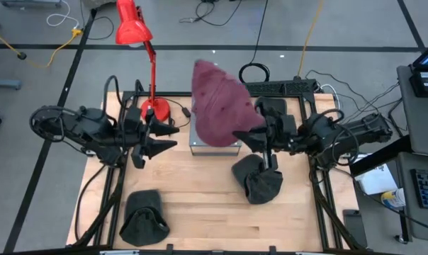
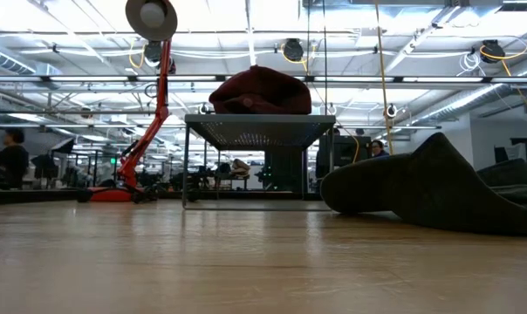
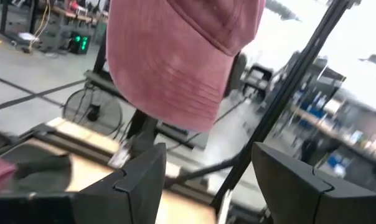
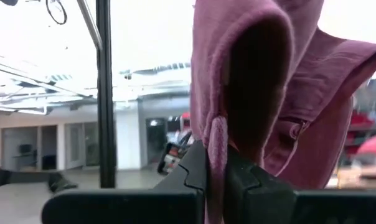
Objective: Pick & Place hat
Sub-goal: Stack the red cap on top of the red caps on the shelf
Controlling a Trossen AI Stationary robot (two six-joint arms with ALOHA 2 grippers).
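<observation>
No writing showed on the maroon hat [image 1: 217, 106], which was held up above the small metal stand [image 1: 214, 146] at the counter's [image 1: 200, 205] far middle. Right gripper [image 1: 244, 135] clamped its edge, hiding its fingertips; left gripper [image 1: 168, 134] hovered apart, left of the stand.

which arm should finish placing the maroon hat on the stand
Right. The right gripper is shut on the maroon hat, pinching its fabric between the fingers, with the hat over the small stand. The left gripper is open and empty, beside the stand near the red lamp.
</observation>
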